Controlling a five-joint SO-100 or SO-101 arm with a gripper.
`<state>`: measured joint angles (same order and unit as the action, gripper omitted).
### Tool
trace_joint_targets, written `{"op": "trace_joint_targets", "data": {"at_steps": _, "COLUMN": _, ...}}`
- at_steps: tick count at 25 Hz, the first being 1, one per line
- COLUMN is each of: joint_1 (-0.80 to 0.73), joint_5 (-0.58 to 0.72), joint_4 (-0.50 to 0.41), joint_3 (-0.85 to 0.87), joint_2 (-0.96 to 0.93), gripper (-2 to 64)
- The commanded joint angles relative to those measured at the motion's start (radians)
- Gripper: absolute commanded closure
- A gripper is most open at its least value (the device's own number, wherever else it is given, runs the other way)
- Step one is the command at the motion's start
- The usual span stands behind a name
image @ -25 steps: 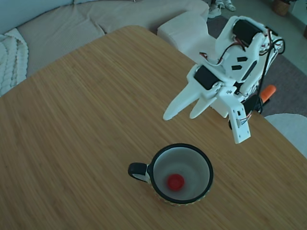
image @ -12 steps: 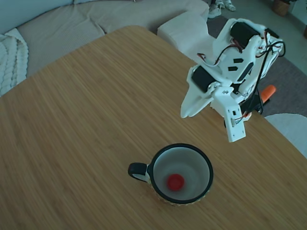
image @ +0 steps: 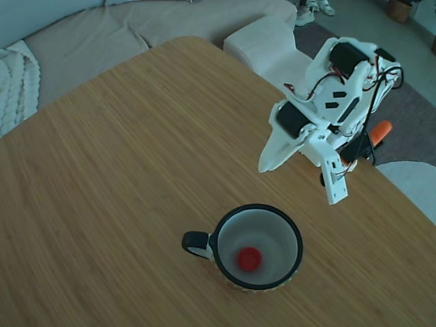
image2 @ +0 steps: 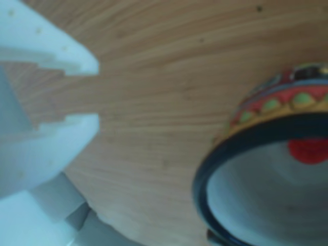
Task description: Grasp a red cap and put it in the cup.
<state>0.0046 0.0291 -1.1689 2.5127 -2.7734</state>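
Note:
The red cap (image: 249, 258) lies on the pale bottom inside the cup (image: 293, 231), a black-rimmed mug with its handle pointing left, near the table's front edge in the fixed view. My white gripper (image: 262, 167) hangs above the table, up and right of the cup, well apart from it, with its fingers drawn together and nothing between them. In the other view the gripper (image2: 97, 94) comes in from the left with only a narrow slit between its tips. The cup's rim (image2: 205, 179) and the cap (image2: 310, 149) are at the lower right there.
The wooden table (image: 136, 170) fills most of the fixed view. An orange clamp handle (image: 381, 129) sits by the arm's base at the right edge. A beige sofa (image: 102, 34) and a white block (image: 259, 44) stand beyond the table's far edge.
The gripper's two fingers, spread apart a second ago, have come together. The arm has come down a little, still away from the cup. The cap and cup have not moved.

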Motion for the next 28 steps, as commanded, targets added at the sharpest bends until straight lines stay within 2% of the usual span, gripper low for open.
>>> {"op": "trace_joint_targets", "data": {"at_steps": 1, "joint_1": -0.002, "joint_5": 0.0, "joint_4": 0.032, "joint_3": 0.017, "joint_2": -0.031, "gripper": 56.2}}
{"op": "trace_joint_targets", "data": {"at_steps": 8, "joint_1": -0.002, "joint_5": 0.002, "joint_4": 0.124, "joint_3": 0.13, "joint_2": -0.091, "gripper": 56.2}}
{"op": "trace_joint_targets", "data": {"at_steps": 15, "joint_1": -0.051, "joint_5": 0.002, "joint_4": 0.126, "joint_3": 0.202, "joint_2": -0.158, "gripper": 56.2}}
{"op": "trace_joint_targets", "data": {"at_steps": 28, "joint_1": -0.038, "joint_5": -0.012, "joint_4": 0.123, "joint_3": 0.252, "joint_2": -0.255, "gripper": 57.0}}
